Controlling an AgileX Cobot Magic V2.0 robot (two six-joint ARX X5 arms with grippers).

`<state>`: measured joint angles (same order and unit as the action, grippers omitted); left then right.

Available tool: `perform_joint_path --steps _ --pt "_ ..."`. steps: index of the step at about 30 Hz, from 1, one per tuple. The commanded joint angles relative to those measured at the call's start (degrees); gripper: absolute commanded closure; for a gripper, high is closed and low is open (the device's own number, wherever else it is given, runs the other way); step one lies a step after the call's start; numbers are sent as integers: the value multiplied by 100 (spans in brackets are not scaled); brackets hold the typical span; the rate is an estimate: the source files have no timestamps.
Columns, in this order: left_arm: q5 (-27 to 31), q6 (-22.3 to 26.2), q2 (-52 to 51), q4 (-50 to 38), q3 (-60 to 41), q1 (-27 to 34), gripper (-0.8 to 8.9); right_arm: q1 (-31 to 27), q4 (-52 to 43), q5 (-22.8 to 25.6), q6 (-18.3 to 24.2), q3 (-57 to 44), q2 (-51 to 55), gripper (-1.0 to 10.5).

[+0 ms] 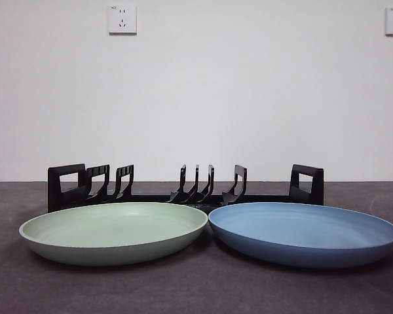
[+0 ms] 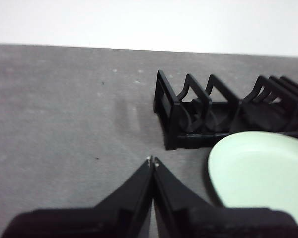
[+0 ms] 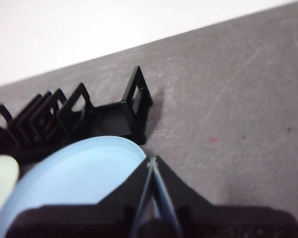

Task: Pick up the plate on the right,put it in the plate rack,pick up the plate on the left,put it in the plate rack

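Observation:
Two plates lie flat on the dark table in the front view, a pale green plate point(image 1: 114, 231) on the left and a blue plate point(image 1: 304, 232) on the right, their rims almost touching. Behind them stands the black plate rack point(image 1: 183, 190), with no plate in it. My left gripper point(image 2: 152, 160) hovers shut above bare table, beside the rack's end point(image 2: 168, 106) and the green plate point(image 2: 260, 171). My right gripper point(image 3: 152, 162) is shut too, hanging over the edge of the blue plate point(image 3: 74, 181) near the rack's other end point(image 3: 136, 106). Neither gripper shows in the front view.
A white wall with two sockets point(image 1: 122, 19) rises behind the table. Bare grey table point(image 2: 64, 109) lies outside each end of the rack.

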<state>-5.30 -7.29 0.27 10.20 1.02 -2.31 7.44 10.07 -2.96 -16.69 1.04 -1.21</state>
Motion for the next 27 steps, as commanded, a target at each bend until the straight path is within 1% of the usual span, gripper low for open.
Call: perform_joint_path --steps 1,4,7,10,15,19,23,25,27 --pt "-234 -612 -7 -83 -74 13 820 -2 74 -24 -660 -20 -2 951" --pt "-555 -723 -7 -72 -7 13 820 -2 201 -11 -798 146 -35 958" --pt "-651 -1115 37 50 136 13 820 -2 393 -13 -798 400 -170 958" --pt "-748 -1209 188 210 341 11 820 -2 678 -11 -793 719 -461 958" --pt "-1095 -1200 728 223 776 11 820 -2 981 -2 -785 1270 -1292 958" --pt "-1147 -1073 1329 109 1150 11 820 -2 981 -24 -732 1641 -2111 958" --pt "-1165 -752 2057 120 1602 11 820 -4 999 -411 -407 2063 -3034 958" --pt "-1207 -741 2385 155 1818 9 820 -4 1047 -584 -334 2256 -3421 957" --pt "-1532 -640 2933 214 2177 9 820 -7 1237 -785 -251 2592 -4046 955"
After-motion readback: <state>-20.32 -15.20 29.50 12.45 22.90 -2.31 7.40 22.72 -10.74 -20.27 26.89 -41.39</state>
